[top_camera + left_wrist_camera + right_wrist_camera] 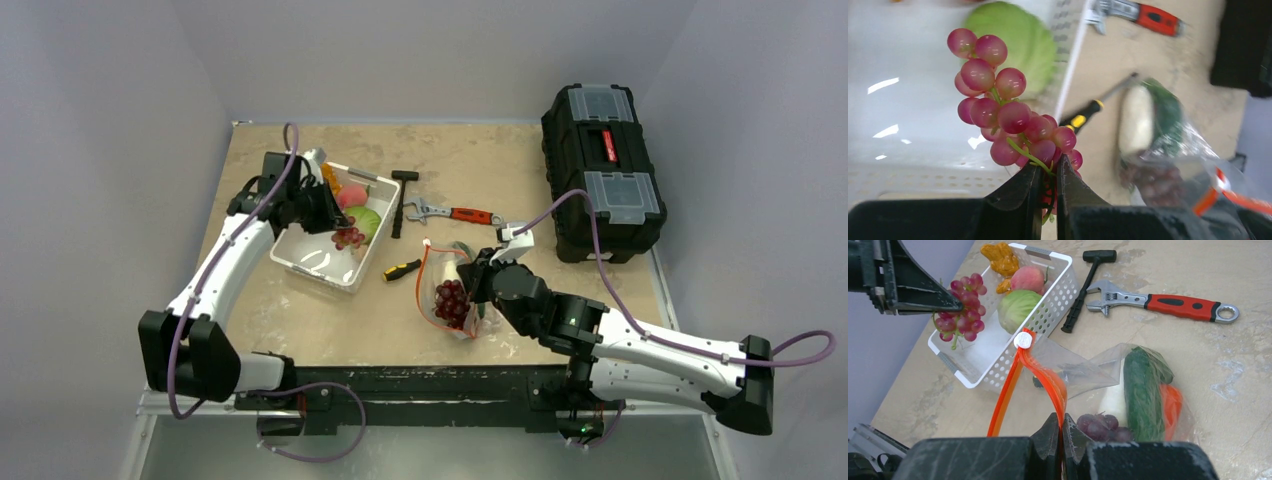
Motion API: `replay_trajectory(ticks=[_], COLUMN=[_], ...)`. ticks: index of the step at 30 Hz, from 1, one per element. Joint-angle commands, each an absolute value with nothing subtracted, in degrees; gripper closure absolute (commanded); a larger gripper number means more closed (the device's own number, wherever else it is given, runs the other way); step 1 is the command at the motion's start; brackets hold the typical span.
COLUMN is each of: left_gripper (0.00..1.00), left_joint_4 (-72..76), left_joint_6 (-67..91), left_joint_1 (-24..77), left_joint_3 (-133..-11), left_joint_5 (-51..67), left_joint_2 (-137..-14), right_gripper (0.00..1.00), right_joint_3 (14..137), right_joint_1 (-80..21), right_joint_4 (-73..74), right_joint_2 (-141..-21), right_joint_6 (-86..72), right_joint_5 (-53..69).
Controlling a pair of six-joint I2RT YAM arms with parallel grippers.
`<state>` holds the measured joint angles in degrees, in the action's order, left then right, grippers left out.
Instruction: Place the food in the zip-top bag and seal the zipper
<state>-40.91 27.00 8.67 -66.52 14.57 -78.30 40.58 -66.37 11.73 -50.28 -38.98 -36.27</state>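
Note:
My left gripper [1049,170] is shut on the green stem of a pink-red grape bunch [998,115], held above the white slotted basket [1063,260]. A green cabbage [1018,307], a pink peach [1029,279] and orange bits [1000,257] lie in the basket. My right gripper [1062,422] is shut on the red-orange zipper [1048,377] of the clear zip-top bag [1088,370], holding the mouth lifted and open toward the basket. Inside the bag lie dark grapes [1098,425], a white radish [1113,400], a long dark green piece [1143,385] and an orange carrot [1173,405].
A red-handled wrench [1168,305] and a black hammer [1083,285] lie behind the bag. A yellow-and-black screwdriver [402,270] sits between basket and bag. A black toolbox [600,170] stands at the far right.

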Motion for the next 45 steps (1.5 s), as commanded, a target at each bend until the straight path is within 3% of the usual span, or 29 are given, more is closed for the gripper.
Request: replay_trajectory(ticks=[1, 10, 19, 32, 41, 45], left_gripper=[1.0, 1.0, 1.0, 1.0, 1.0, 1.0], left_joint_4=[-27.7, -19.9, -26.5, -32.2, -31.3, -39.9], left_joint_6=[19.1, 11.3, 7.5, 7.1, 4.7, 5.4], left_joint_1=[11.6, 25.7, 35.3, 40.1, 41.4, 42.9], left_joint_3=[-62.8, -58.7, -62.4, -66.0, -62.9, -66.6], left_joint_5=[36.6, 48.9, 52.7, 38.4, 32.9, 33.0], left_joint_2=[-70.5, -60.0, -67.7, -74.7, -63.5, -63.6], right_gripper=[1.0, 1.0, 1.0, 1.0, 1.0, 1.0], right_joint_3=[43.4, 43.6, 41.8, 41.5, 41.7, 43.2], right_joint_1=[-66.4, -66.4, -66.5, -66.4, -66.4, -66.4], right_joint_4=[9.1, 8.5, 2.4, -0.7, -2.0, -0.7], right_joint_2=[-50.9, -51.7, -49.4, -50.6, -51.4, -52.1], right_joint_6=[-39.2, -41.2, -42.8, -43.0, -44.6, -44.9], right_joint_5=[-36.2, -35.9, -35.2, -32.3, -31.0, -31.7])
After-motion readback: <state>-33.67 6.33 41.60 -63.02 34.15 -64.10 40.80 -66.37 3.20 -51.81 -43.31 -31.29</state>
